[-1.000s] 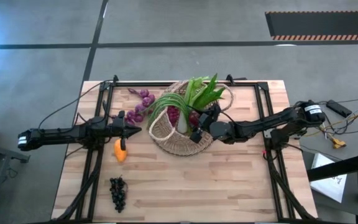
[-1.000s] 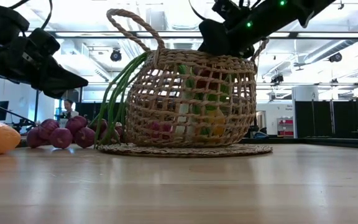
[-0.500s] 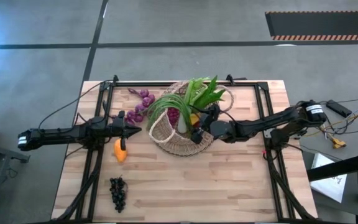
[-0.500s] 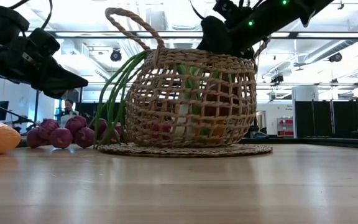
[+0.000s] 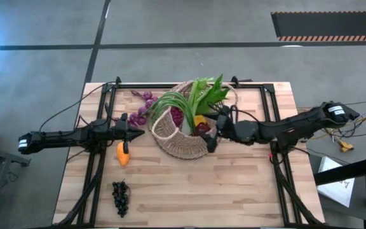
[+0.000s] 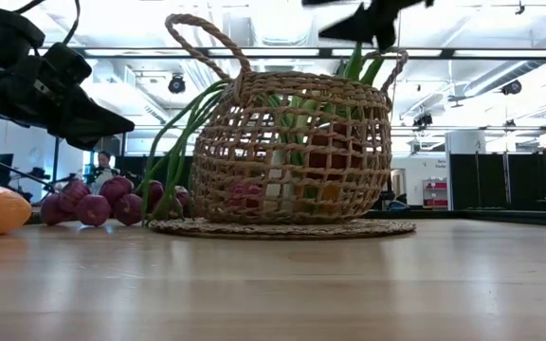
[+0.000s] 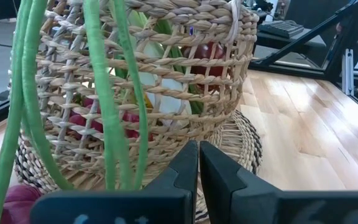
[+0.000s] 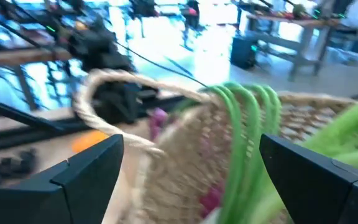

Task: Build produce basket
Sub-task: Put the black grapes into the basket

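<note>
The tan wicker basket [image 5: 182, 130] stands upright on a round woven mat [image 6: 282, 227] at the table's middle. It holds green leeks [image 5: 202, 94], a dark red apple [image 6: 335, 152], an orange fruit [image 5: 199, 120] and purple grapes [image 5: 177, 116]. My right gripper [image 5: 212, 135] is open and empty, above the basket's right rim; it also shows in the low view [image 6: 373, 19]. My left gripper [image 5: 129, 133] is shut and hangs over the table left of the basket [image 7: 154, 81]. An orange fruit [image 5: 123, 154], purple onions [image 5: 143, 108] and dark grapes [image 5: 121, 196] lie on the table.
Black frame rails [image 5: 100, 159] run along the table's left, right and far sides. Scallion leaves [image 6: 183, 133] hang out over the basket's left rim toward the purple onions [image 6: 93, 204]. Bare wood lies along the near edge [image 5: 221, 197].
My right gripper has risen from the basket's rim and drawn back toward the table's right edge. The basket still stands upright on its mat.
</note>
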Robot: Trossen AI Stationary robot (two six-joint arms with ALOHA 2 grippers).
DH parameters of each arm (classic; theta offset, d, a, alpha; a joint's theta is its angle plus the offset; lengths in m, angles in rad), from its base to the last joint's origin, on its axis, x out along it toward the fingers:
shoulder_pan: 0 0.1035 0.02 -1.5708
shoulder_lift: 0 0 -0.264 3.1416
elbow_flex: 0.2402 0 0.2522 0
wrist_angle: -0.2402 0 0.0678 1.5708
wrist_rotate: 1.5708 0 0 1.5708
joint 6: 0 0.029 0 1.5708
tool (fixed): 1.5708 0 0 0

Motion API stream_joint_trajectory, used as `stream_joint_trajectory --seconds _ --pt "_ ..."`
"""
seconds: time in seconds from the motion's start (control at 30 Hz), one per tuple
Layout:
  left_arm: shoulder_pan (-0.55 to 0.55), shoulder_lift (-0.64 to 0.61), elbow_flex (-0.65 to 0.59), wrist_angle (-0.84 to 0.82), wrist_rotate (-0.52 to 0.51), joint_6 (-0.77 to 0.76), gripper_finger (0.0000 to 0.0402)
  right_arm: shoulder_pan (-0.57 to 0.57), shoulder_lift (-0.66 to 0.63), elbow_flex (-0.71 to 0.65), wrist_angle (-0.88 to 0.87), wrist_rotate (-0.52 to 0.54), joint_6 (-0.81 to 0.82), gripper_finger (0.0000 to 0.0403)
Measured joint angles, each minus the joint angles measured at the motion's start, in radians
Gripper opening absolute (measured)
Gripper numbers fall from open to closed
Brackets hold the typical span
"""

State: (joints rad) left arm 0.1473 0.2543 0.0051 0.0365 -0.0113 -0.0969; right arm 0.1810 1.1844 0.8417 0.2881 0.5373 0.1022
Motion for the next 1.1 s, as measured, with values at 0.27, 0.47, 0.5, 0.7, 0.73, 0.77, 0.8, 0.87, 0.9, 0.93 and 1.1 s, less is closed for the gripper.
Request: stream_joint_trajectory --seconds 0.27,0.47,0.5,0.7,0.73,0.77,0.8,0.87,0.9,0.93,1.1 --pt "0.0 0.0 0.0 0.0 0.0 0.0 0.0 0.223 -0.017 0.0 -0.04 0.002 -0.006 0.0368" --pt "0.0 0.0 0.0 0.0 0.0 0.0 0.0 0.395 0.052 0.0 -0.194 0.0 0.105 0.0368" --pt "0.0 0.0 0.0 0.0 0.0 0.0 0.0 0.418 0.071 0.0 -0.211 0.0 0.136 0.0368" --pt "0.0 0.0 0.0 0.0 0.0 0.0 0.0 0.51 0.225 -0.002 -0.232 0.003 0.331 0.0368" --pt "0.0 0.0 0.0 0.0 0.0 0.0 0.0 0.518 0.257 -0.002 -0.231 0.004 0.365 0.0368" --pt "0.0 0.0 0.0 0.0 0.0 0.0 0.0 0.523 0.289 -0.001 -0.231 0.004 0.402 0.0368" --pt "0.0 0.0 0.0 0.0 0.0 0.0 0.0 0.525 0.321 -0.002 -0.231 0.004 0.435 0.0368" --pt "0.0 0.0 0.0 0.0 0.0 0.0 0.0 0.526 0.391 -0.002 -0.23 0.005 0.506 0.0368" --pt "0.0 0.0 0.0 0.0 0.0 0.0 0.0 0.526 0.424 -0.002 -0.23 0.004 0.542 0.0368" --pt "0.0 0.0 0.0 0.0 0.0 0.0 0.0 0.526 0.459 -0.002 -0.223 0.006 0.57 0.0368" --pt "0.0 0.0 0.0 0.0 0.0 0.0 0.0 0.511 0.617 0.005 -0.105 0.08 0.599 0.0368"
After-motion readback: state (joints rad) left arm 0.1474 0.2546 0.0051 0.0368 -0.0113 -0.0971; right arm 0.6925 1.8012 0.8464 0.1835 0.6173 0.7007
